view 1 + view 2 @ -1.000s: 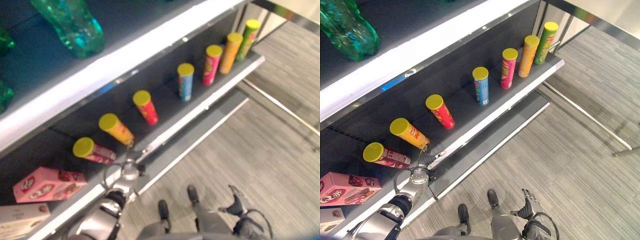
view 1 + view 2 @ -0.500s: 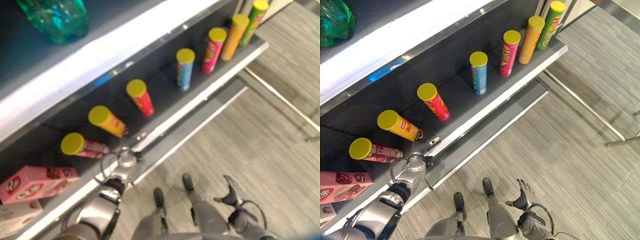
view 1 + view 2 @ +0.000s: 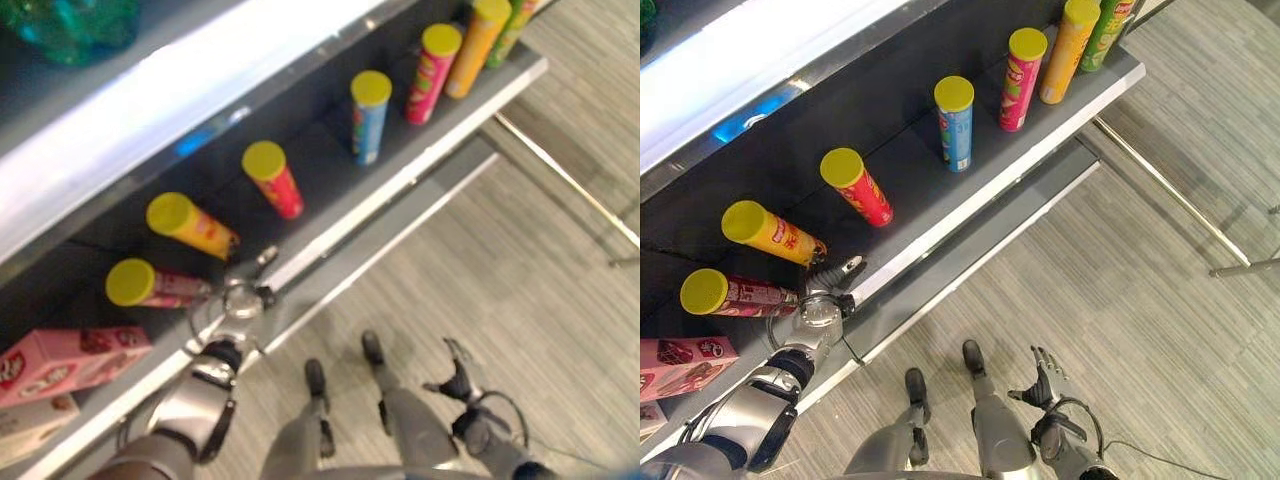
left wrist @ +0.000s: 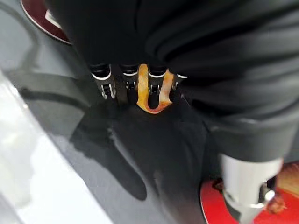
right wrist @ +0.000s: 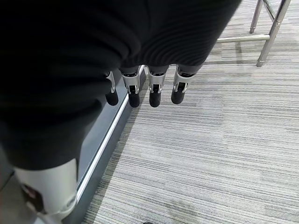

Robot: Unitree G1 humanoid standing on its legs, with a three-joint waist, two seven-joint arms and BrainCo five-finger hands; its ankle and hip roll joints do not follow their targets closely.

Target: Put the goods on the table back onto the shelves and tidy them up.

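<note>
Several yellow-lidded snack cans stand on the dark lower shelf. A maroon can, an orange can and a red can stand upright at the left. A blue can, a pink can, a tall orange can and a green can follow to the right. My left hand rests on the shelf at the orange can's foot, fingers straight against it. Low over the floor, my right hand hangs open, its fingers straight.
A pink box lies on the shelf left of the maroon can. Above runs a lit upper shelf edge with a green bottle. A metal frame bar crosses the grey floor at the right.
The whole view has shifted, so the camera moved. My left hand stays at the orange can's foot and my right hand still hangs low.
</note>
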